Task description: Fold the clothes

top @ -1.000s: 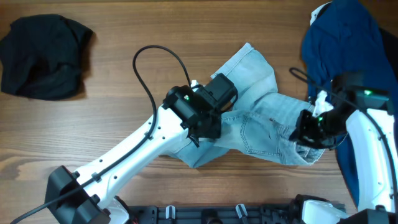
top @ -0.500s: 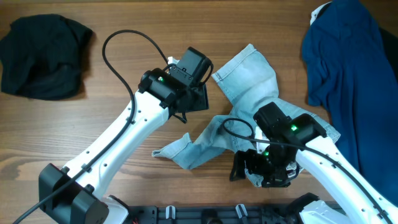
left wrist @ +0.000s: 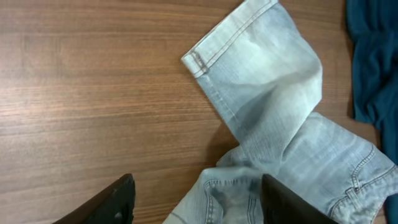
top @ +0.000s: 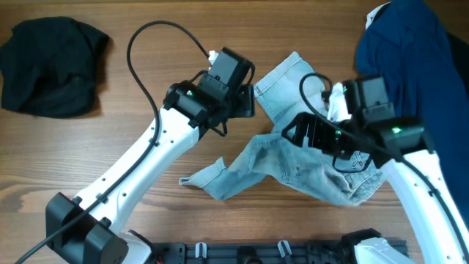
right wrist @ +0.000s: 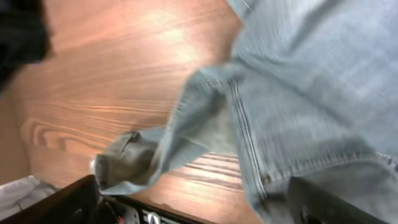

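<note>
The right gripper (right wrist: 196,202) has let go of the shorts (top: 315,165) and swung from their right end to above their middle. Its fingers are now spread wide with nothing between them. The left gripper (left wrist: 198,199) has drawn back off the denim to its upper-left edge, fingers apart and empty.

The shorts lie crumpled on the table (top: 110,147), right of centre, in a bent shape. One leg runs toward the far side with its hemmed end pointing away. The rest stretches left to right along the near side, with a thin flap trailing to the lower left.

A dark-blue garment (top: 410,66) lies near them at the far right. A black garment (top: 51,66) sits well apart in the far left corner.
</note>
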Robot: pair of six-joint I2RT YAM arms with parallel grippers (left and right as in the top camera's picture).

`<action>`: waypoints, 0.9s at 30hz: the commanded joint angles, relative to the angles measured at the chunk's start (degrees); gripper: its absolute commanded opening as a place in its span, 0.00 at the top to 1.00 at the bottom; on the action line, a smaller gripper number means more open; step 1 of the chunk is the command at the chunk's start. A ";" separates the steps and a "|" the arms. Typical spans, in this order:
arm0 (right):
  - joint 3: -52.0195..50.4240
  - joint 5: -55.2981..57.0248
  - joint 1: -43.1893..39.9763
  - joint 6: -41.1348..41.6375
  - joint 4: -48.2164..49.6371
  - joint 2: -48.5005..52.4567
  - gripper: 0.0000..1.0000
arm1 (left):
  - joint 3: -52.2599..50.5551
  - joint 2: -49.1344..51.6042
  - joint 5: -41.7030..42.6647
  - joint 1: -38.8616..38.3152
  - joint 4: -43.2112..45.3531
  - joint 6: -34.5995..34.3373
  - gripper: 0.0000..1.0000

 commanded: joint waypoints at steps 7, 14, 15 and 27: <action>0.87 4.72 -4.28 3.19 1.09 3.96 0.00 | 0.00 8.72 8.92 0.20 10.56 4.81 0.36; 0.87 -3.43 -14.71 -1.64 5.11 15.87 0.00 | 0.00 11.26 11.58 2.45 20.26 8.52 0.36; 0.87 -3.85 -15.15 -2.40 5.29 16.74 0.01 | 0.00 12.85 13.14 3.19 21.51 9.92 0.38; 9.86 -4.68 -15.02 -6.34 0.70 9.25 0.00 | 0.02 30.12 33.57 8.46 32.96 12.26 0.34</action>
